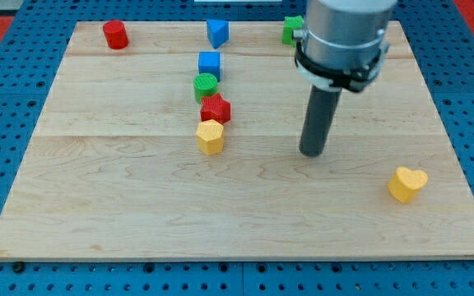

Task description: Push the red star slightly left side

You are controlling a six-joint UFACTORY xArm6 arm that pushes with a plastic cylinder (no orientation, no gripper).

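Note:
The red star [216,108] lies near the board's middle, in a tight column of blocks. A green cylinder [206,85] touches it from above and a yellow hexagon [210,136] sits just below it. A blue cube [210,64] stands above the green cylinder. My tip [311,153] rests on the board well to the right of the red star and slightly lower, with bare wood between them.
A red cylinder [115,34] stands at the top left. A blue block [217,32] sits at the top centre. A green block [292,30] is partly hidden behind the arm. A yellow heart [406,183] lies at the lower right. The wooden board [97,205] ends in blue pegboard.

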